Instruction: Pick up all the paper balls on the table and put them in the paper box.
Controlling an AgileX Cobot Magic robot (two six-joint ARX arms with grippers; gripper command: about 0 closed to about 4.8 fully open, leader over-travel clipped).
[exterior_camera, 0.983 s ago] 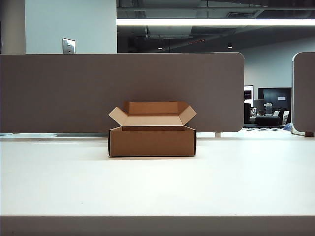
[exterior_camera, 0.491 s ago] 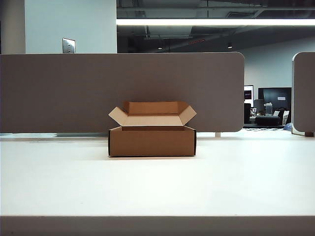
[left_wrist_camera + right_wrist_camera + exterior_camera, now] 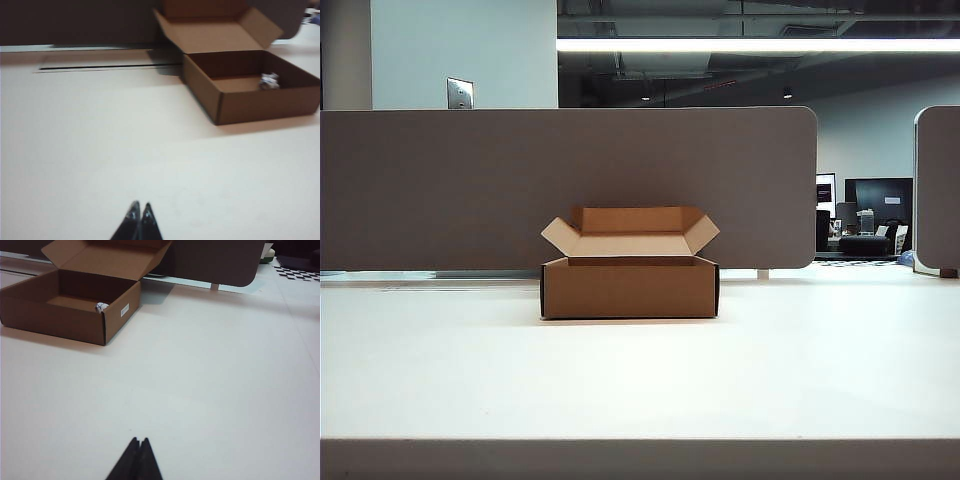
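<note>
The brown paper box (image 3: pixel 630 286) stands open on the white table (image 3: pixel 640 380), in front of the grey divider. Its inside is hidden in the exterior view. A paper ball (image 3: pixel 269 80) lies inside the paper box (image 3: pixel 250 90) in the left wrist view. The right wrist view also shows a paper ball (image 3: pixel 101 306) inside the box (image 3: pixel 65 310), near a wall. I see no paper ball on the bare tabletop. My left gripper (image 3: pixel 140 206) is shut and empty, well back from the box. My right gripper (image 3: pixel 139 440) is shut and empty too. Neither arm shows in the exterior view.
A grey-brown divider panel (image 3: pixel 570 185) runs behind the box. A second panel (image 3: pixel 938 190) stands at the far right. A dark slot (image 3: pixel 100 66) runs along the table's back beside the box.
</note>
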